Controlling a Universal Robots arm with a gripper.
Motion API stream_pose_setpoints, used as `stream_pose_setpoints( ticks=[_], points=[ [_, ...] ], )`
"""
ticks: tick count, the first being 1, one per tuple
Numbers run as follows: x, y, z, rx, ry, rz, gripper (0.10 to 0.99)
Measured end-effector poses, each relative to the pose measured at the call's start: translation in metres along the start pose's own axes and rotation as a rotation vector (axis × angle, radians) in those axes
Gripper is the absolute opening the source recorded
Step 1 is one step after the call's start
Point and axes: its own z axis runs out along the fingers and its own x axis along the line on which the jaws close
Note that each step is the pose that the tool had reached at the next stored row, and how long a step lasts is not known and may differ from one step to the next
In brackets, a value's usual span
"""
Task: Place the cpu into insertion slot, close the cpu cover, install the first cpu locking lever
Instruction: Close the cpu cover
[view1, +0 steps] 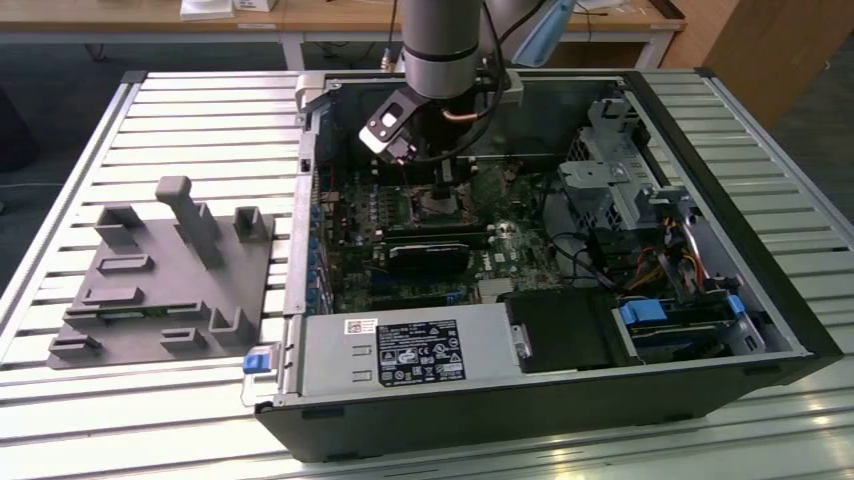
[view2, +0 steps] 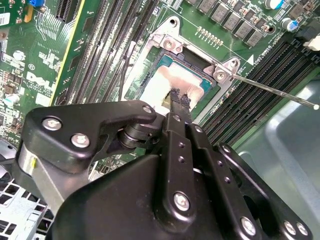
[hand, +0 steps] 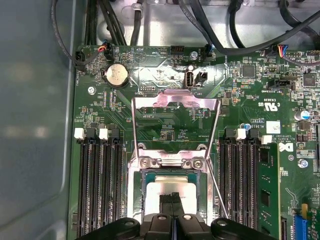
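Looking into the open case (view1: 747, 300) on the slatted table (view1: 200, 100), I note the arm (view1: 441, 40) reaching down inside, its gripper (view1: 438, 180) low over the green board (view1: 400, 285). In both wrist views the gripper (view2: 178, 97) (hand: 173, 198) has its two fingers pressed together with no gap, and their tips rest on the top of the cpu (view2: 160, 85) (hand: 162, 191). The cpu lies flat in the slot (view2: 145, 62). The cover (hand: 175, 99) is open, tilted back from its hinge edge, with the board visible through its cut-out. The lever (view2: 270, 90) (hand: 218, 187), a thin rod, stands raised beside the slot, unlatched. Memory slots (hand: 95, 185) run along both sides of the socket. A grey fixture (view1: 160, 270) sits on the table, well apart from the case, toward the exterior view's left.
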Motion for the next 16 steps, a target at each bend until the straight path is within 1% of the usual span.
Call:
stream_pose_setpoints(
  ticks=[5, 10, 14, 15, 16],
  points=[
    [0.0, 0.0001, -0.0017, 0.0, 0.0001, 0.0, 0.106],
    [0.0, 0.0005, -0.0059, 0.0, 0.0001, 0.0, 0.106],
    [0.0, 0.001, -0.0129, 0.0, 0.0002, 0.0, 0.106],
    [0.0001, 0.0015, -0.019, 0.0, 0.0002, 0.0, 0.106],
    [0.0001, 0.0017, -0.0215, 0.0, 0.0001, 0.0, 0.106]
  ],
)
